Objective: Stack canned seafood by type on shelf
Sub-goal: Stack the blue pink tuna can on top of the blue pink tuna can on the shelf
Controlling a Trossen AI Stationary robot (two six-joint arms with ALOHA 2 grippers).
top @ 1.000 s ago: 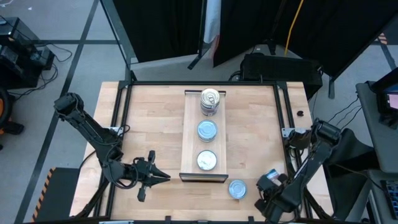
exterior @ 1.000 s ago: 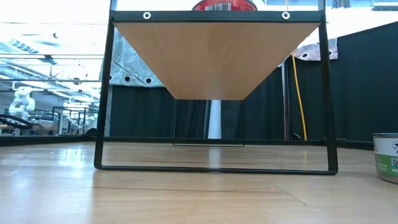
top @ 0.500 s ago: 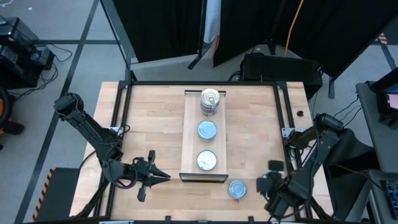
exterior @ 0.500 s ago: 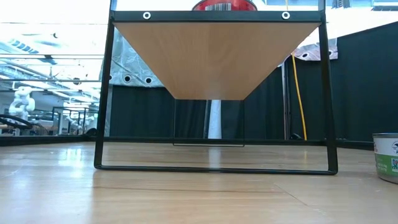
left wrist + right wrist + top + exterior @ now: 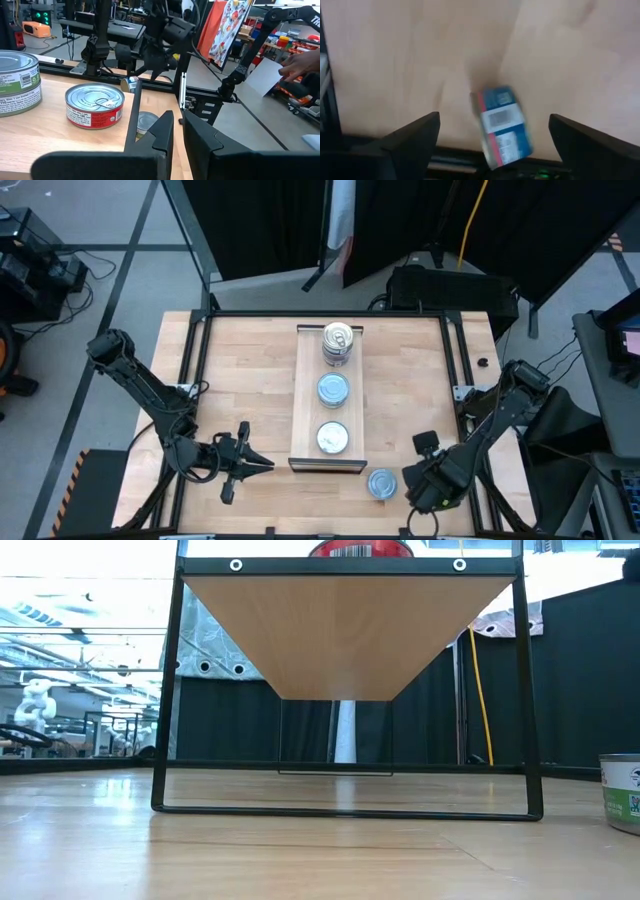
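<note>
- The shelf (image 5: 300, 395) is a long light board in the middle of the table (image 5: 240, 370), with a dark front edge.
- Three spots on the shelf hold cans: a silver pull-tab stack (image 5: 338, 343) at the far end, a blue-top can (image 5: 333, 390) in the middle, and a pale-top can (image 5: 332, 437) near the front.
- One more blue-top can (image 5: 381, 483) sits on the table, just past the shelf's front right corner.
- The right gripper (image 5: 412, 492) is right beside that loose can, with its two fingers spread wide apart.
- From the right wrist, a small blue-labelled item shows between the spread fingers (image 5: 405, 140); it is blurry, so I can't say if they touch it.
- The left gripper (image 5: 262, 464) waits raised at the front left of the table, holding nothing (its fingers look nearly pressed together).
- From the left wrist, a red-label can (image 5: 95, 105) with a pull tab stands on the shelf.
</note>
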